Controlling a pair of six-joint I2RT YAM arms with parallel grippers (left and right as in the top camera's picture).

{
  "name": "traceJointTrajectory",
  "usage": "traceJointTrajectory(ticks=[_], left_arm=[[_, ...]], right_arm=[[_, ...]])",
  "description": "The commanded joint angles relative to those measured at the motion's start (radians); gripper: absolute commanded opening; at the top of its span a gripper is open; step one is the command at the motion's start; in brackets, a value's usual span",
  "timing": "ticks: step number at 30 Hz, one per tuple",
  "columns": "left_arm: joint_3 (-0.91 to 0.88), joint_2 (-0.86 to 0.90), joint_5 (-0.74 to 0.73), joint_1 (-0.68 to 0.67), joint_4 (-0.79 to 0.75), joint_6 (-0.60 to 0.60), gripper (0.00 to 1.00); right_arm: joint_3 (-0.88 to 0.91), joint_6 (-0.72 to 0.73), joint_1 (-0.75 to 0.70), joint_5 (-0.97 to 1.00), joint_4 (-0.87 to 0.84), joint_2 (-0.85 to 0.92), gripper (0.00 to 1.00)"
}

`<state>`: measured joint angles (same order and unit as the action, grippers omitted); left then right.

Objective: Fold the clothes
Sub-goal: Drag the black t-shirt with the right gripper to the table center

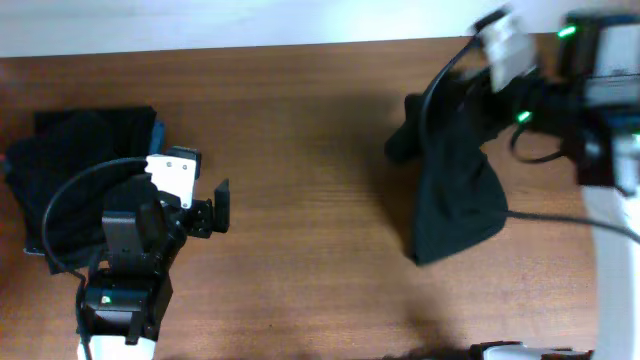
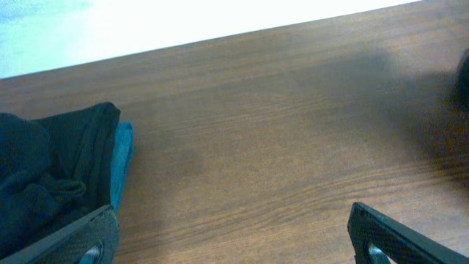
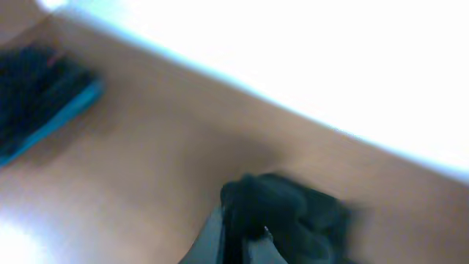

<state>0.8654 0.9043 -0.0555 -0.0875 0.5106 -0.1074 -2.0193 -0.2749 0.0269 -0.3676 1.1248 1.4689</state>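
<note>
Fabric comes first at the far left: a stack of clothes [image 1: 75, 175] lies on the worktop [image 1: 320, 150] near its left end. It is soft matte black, rumpled into rounded folds on top and roughly square in outline. One teal-blue edge [image 1: 158, 130] shows as a thin, straight strip along its right side. How many pieces make up the stack cannot be told.

Just right of the stack stands the left arm [image 1: 130, 260], a run of blocky black segments with one white box at the wrist. The left end effector [image 1: 220, 207] points toward the middle of the worktop with its two fingers [image 2: 80, 238] spread wide. It holds nothing, with bare wood between them and the stack just beside its left finger.

The worktop is smooth brown wood with fine grain running lengthwise — bare across its middle stretch.

Further right is one separate black garment [image 1: 455, 190], of the same dull, soft cloth. It is gathered narrow at its far end and widens into a loose, lobed flap toward the near side. The right end effector [image 3: 242, 238] is clamped on a bunched wad of it, and the wrist view shows dark folds crowding the fingers. That view is blurred, and whether the flap rests on the wood cannot be told.

At the far right, the right arm [image 1: 600, 100] is black and white, blurred, with two small green lights [image 1: 522, 117].

In all — two arms, two end effectors, one stack, one loose garment.
</note>
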Motion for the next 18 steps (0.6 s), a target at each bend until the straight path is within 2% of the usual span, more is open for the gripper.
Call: traceJointTrajectory(ticks=[1, 4, 13, 16, 18], left_arm=[[0.022, 0.002, -0.002, 0.003, -0.005, 0.013, 0.99], [0.022, 0.002, -0.002, 0.003, -0.005, 0.013, 0.99], [0.022, 0.002, -0.002, 0.003, -0.005, 0.013, 0.99], [0.022, 0.002, -0.002, 0.003, -0.005, 0.013, 0.99], [0.022, 0.002, -0.002, 0.003, -0.005, 0.013, 0.99]], right_arm=[[-0.228, 0.086, 0.005, 0.31, -0.014, -0.039, 0.04], [-0.326, 0.086, 0.005, 0.449, -0.011, -0.039, 0.04], [-0.328, 0.165, -0.018, 0.852, 0.03, -0.008, 0.04], [-0.328, 0.251, -0.096, 0.988, 0.031, 0.019, 0.04], [-0.328, 0.278, -0.163, 0.998, 0.026, 0.035, 0.04]])
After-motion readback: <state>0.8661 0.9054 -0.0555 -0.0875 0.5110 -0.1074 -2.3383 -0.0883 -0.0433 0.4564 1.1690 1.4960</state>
